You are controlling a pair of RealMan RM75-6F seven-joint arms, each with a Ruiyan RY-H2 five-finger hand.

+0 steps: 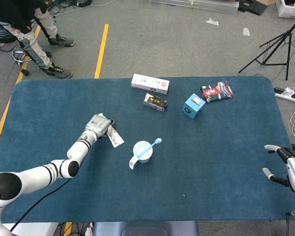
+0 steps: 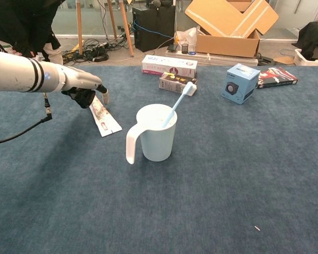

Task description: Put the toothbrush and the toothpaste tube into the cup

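The white cup (image 1: pixel 142 151) (image 2: pixel 157 133) stands near the table's middle with its handle toward me. A light blue toothbrush (image 1: pixel 154 143) (image 2: pixel 179 103) leans inside it, head up and to the right. The toothpaste tube (image 1: pixel 116 137) (image 2: pixel 107 118) lies flat on the cloth to the left of the cup. My left hand (image 1: pixel 99 125) (image 2: pixel 87 91) is down over the tube's far end, fingers curled toward it; whether they grip it is hidden. My right hand (image 1: pixel 285 168) hovers at the table's right edge, fingers apart and empty, seen only in the head view.
At the back of the blue table (image 1: pixel 211 162) lie a long white box (image 1: pixel 150 83) (image 2: pixel 169 65), a small dark box (image 1: pixel 155 102) (image 2: pixel 176 82), a blue cube box (image 1: pixel 193 105) (image 2: pixel 239 82) and a red and black packet (image 1: pixel 217 91) (image 2: pixel 278 76). A person (image 1: pixel 24 29) stands beyond the far left corner.
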